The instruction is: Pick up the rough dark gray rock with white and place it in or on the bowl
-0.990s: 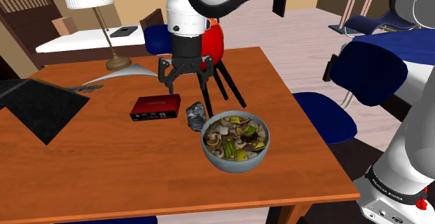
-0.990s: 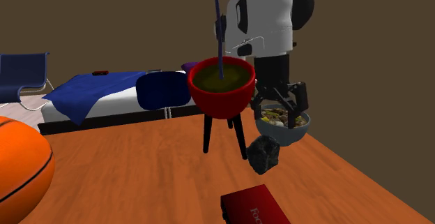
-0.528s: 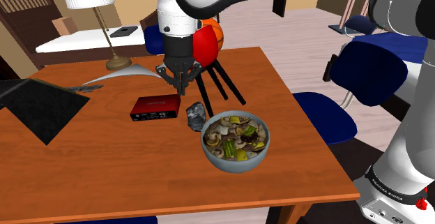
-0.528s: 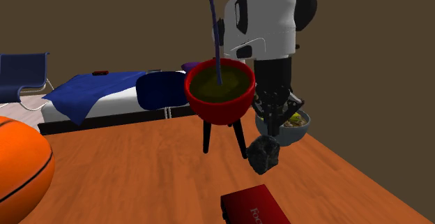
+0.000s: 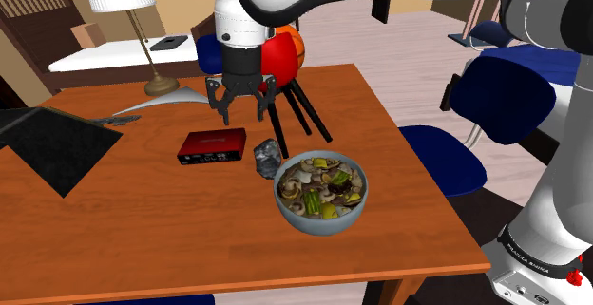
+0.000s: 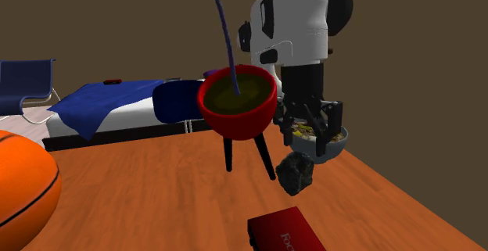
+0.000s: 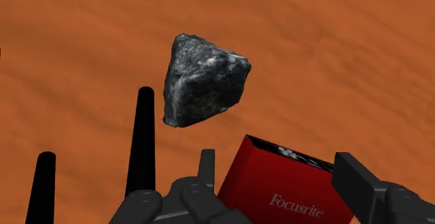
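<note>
**Fingers reopen, rock not yet taken**

The gripper (image 5: 241, 110), clenched on nothing half a second ago, now stands spread and empty. It has drifted off the rock (image 5: 267, 157) toward the red box (image 5: 213, 145) beside it. The rock lies untouched on the table (image 5: 143, 218), with the food-filled bowl (image 5: 318, 220) just beside it on the side away from the box. No grasp is made, so the hand likely needs re-centring over the rock. The red pot (image 6: 237, 105) behind the rock seems to have shifted, perhaps nudged by the arm. The box reads "Focusrite" in white.
</note>
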Robot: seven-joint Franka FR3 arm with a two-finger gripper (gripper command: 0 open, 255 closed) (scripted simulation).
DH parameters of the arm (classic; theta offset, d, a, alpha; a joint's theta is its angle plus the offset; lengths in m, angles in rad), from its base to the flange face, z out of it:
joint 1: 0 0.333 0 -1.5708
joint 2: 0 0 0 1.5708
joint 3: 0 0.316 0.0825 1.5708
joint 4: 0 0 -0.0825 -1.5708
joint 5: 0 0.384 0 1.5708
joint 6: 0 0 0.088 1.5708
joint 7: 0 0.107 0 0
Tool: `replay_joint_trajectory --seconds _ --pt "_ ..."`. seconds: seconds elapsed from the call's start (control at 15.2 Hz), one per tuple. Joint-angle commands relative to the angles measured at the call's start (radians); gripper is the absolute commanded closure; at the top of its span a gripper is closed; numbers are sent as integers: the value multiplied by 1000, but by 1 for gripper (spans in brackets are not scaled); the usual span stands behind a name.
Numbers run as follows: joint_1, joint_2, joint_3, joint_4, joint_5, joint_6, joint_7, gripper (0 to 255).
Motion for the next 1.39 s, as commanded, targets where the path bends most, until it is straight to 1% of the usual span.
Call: replay_joint_trajectory --seconds 0.0,0.2,0.26,0.73,1.25,1.32 --pt "-1 -38 -5 -87 1 10 53 0" --pt "8 -103 -3 -205 4 14 144 0" --pt "9 -108 -3 -215 4 13 153 0" --pt "10 -94 -4 -299 -4 111 158 0" --pt "10 -94 -4 -299 -4 111 158 0" --pt "10 -94 -4 -299 -4 111 158 255"
